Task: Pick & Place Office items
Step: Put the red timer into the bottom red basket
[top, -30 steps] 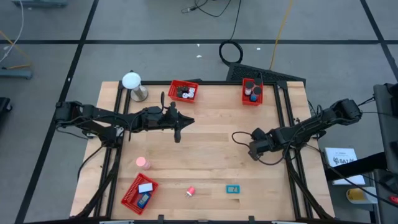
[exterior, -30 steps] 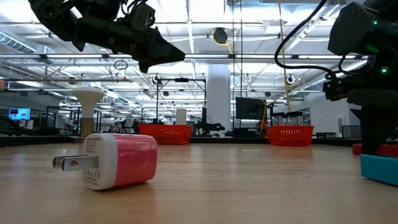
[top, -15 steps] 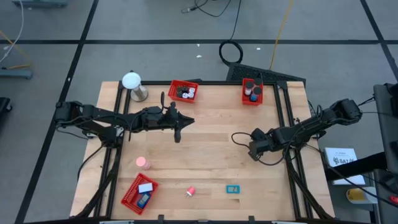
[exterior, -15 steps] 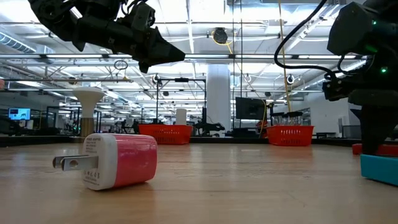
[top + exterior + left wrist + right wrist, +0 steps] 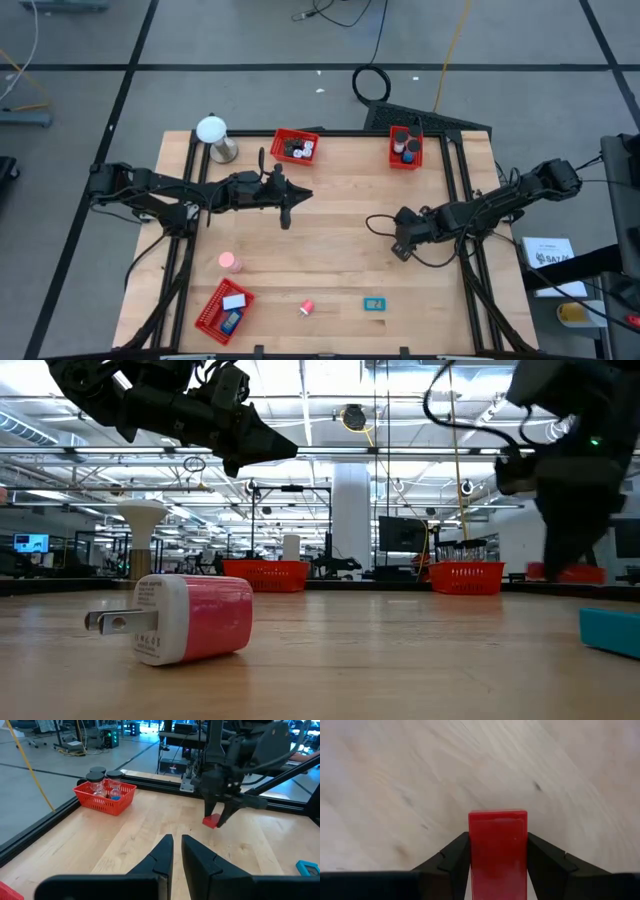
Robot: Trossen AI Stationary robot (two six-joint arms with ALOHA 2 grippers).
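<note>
My right gripper point(image 5: 399, 249) is right of the table's middle, shut on a small red rectangular piece point(image 5: 498, 851). The piece also shows in the left wrist view point(image 5: 212, 821) and the low view point(image 5: 572, 572). My left gripper point(image 5: 288, 212) hovers above the table's middle left, shut and empty point(image 5: 177, 846). A pink-and-white plug point(image 5: 230, 262) lies on its side on the wood point(image 5: 190, 618). A small pink item point(image 5: 307, 307) and a blue flat piece point(image 5: 374, 305) lie near the front edge. My right gripper pinches the red piece by its two long sides point(image 5: 473, 845) between the two fingers. The fingers come from above, pointing down at the wood. The piece hangs below the fingers, lifted a little clear of the table.
Red mesh trays stand at the far middle point(image 5: 294, 147), the far right point(image 5: 405, 148) and the near left point(image 5: 224, 310), each holding small items. A white ball on a silver stand point(image 5: 213, 136) is at the far left. Bare wood lies between the arms.
My right gripper has moved toward the table's left edge and gone up a little, carrying the red piece off the wood. My left arm has kept still.
</note>
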